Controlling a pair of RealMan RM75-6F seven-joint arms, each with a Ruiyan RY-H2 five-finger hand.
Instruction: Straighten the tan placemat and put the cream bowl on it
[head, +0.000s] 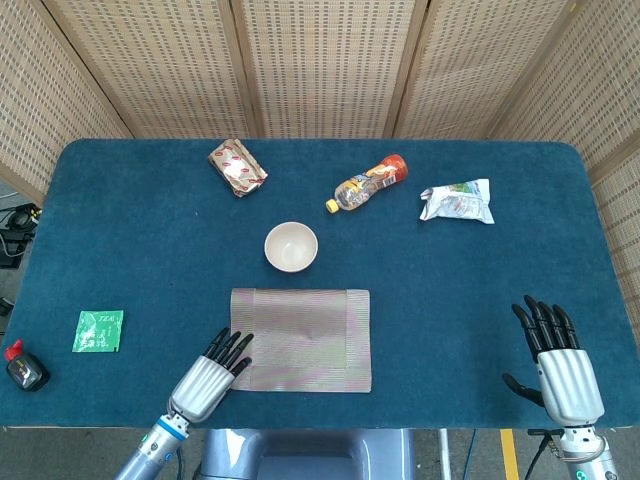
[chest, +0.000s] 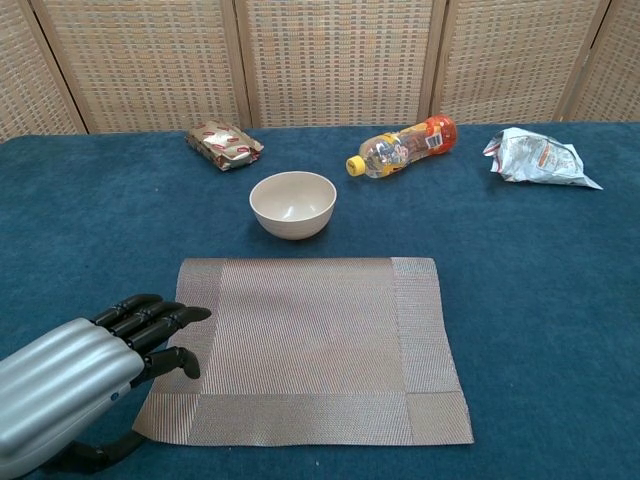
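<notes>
The tan placemat (head: 301, 338) (chest: 309, 345) lies flat near the table's front edge, its sides roughly square to the table. The cream bowl (head: 291, 247) (chest: 292, 203) stands upright just behind the mat's far edge, off the mat. My left hand (head: 208, 376) (chest: 85, 375) rests at the mat's near left corner, fingers stretched out over the mat's left border, holding nothing. My right hand (head: 557, 359) hovers at the front right of the table, fingers spread, far from mat and bowl; it does not show in the chest view.
At the back lie a snack packet (head: 237, 167), a plastic bottle (head: 368, 182) on its side and a crumpled silver bag (head: 458, 201). A green tea sachet (head: 98, 331) and a small black and red object (head: 25, 368) sit at the front left.
</notes>
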